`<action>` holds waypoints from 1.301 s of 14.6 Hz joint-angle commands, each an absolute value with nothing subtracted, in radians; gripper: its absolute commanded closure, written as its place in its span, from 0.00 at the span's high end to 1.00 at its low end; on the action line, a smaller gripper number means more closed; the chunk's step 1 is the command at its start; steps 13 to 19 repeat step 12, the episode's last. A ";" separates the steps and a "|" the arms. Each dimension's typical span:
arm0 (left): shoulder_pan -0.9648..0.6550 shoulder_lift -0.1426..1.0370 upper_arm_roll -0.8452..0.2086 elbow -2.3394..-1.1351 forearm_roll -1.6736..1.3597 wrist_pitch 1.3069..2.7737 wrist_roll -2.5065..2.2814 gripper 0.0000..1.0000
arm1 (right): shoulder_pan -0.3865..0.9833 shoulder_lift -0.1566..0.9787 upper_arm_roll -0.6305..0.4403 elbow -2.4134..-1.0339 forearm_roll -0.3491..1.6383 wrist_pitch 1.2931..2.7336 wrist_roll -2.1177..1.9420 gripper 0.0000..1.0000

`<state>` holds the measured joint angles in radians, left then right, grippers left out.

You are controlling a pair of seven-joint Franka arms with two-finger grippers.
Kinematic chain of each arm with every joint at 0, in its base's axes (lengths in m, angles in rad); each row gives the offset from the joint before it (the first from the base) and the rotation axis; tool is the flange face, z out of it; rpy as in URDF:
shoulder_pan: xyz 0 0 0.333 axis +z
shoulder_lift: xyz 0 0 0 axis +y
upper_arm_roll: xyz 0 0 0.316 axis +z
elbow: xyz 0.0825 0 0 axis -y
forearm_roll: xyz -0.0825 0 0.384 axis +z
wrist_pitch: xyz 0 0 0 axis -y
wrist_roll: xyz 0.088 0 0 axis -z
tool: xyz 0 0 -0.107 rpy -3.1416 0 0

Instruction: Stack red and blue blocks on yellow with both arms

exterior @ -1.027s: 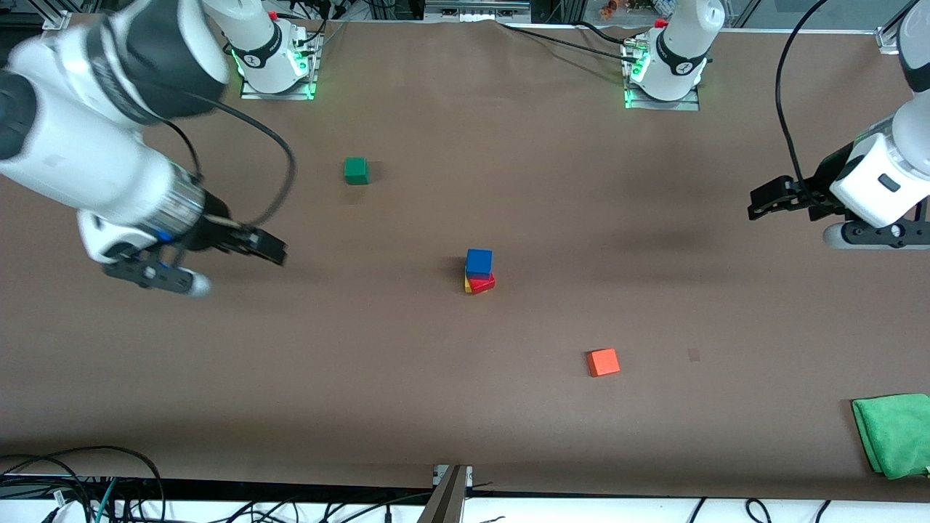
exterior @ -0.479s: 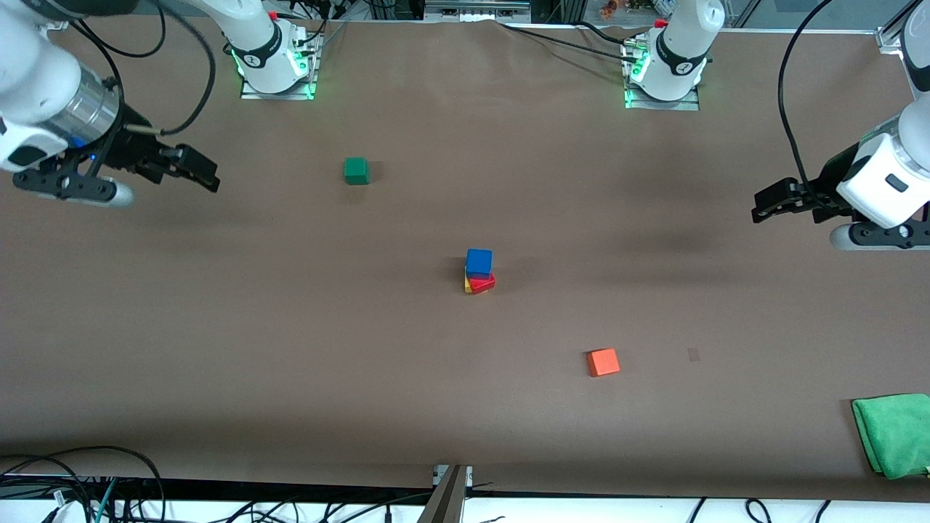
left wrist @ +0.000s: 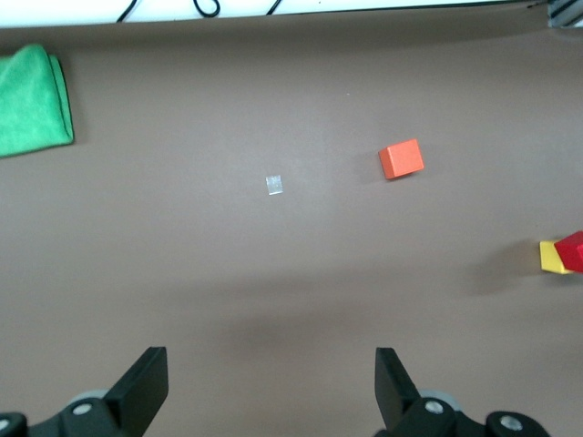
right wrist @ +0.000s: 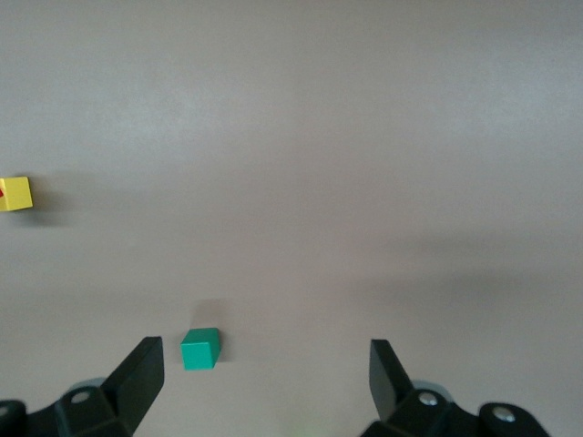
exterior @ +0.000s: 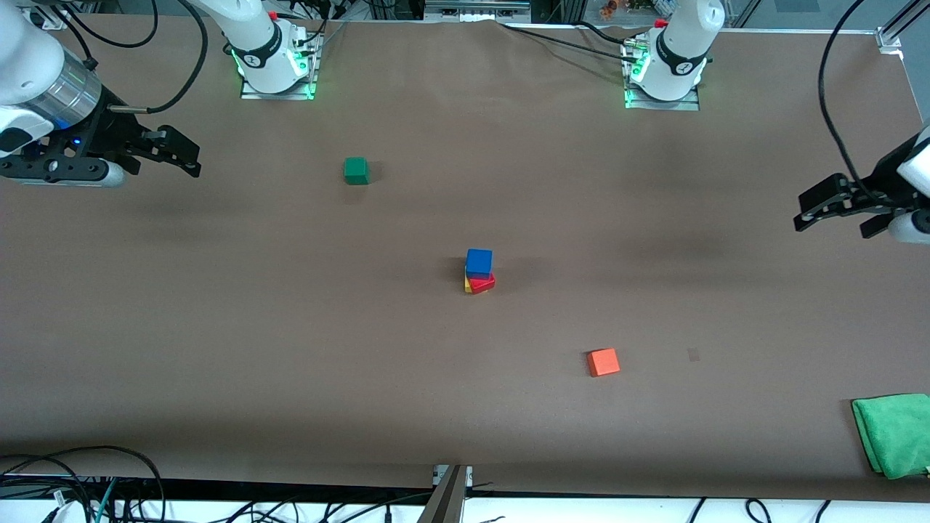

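At the table's middle stands a stack: the blue block [exterior: 479, 261] on the red block [exterior: 482, 282] on the yellow block [exterior: 468, 285], the red one turned a little askew. A yellow [left wrist: 551, 257] and red [left wrist: 574, 249] edge shows in the left wrist view, and the yellow block [right wrist: 15, 194] in the right wrist view. My right gripper [exterior: 185, 155] [right wrist: 264, 373] hangs open and empty over bare table at the right arm's end. Open and empty too, my left gripper [exterior: 803, 212] [left wrist: 271, 387] is over the left arm's end. Both are well apart from the stack.
A green cube [exterior: 356, 171] [right wrist: 200, 349] lies farther from the front camera than the stack, toward the right arm's end. An orange cube [exterior: 603, 362] [left wrist: 401, 158] lies nearer, toward the left arm's end. A green cloth [exterior: 894, 434] [left wrist: 32, 100] sits by the front corner there.
Both arms have drawn back from the stack toward their own ends of the table, the right one by a long way. Both grippers stayed open. The stack has not moved.
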<state>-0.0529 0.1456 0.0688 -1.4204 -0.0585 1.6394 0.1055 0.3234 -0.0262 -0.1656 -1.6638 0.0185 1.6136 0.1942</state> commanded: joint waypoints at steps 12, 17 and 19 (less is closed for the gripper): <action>-0.069 0.147 0.043 -1.440 -0.072 1.761 -0.035 1.00 | 0.313 -0.048 -0.179 -1.675 0.006 1.609 0.146 1.00; -0.069 0.147 0.043 -1.440 -0.072 1.761 -0.035 1.00 | 0.313 -0.048 -0.179 -1.675 0.006 1.609 0.146 1.00; -0.069 0.147 0.043 -1.440 -0.072 1.761 -0.035 1.00 | 0.313 -0.048 -0.179 -1.675 0.006 1.609 0.146 1.00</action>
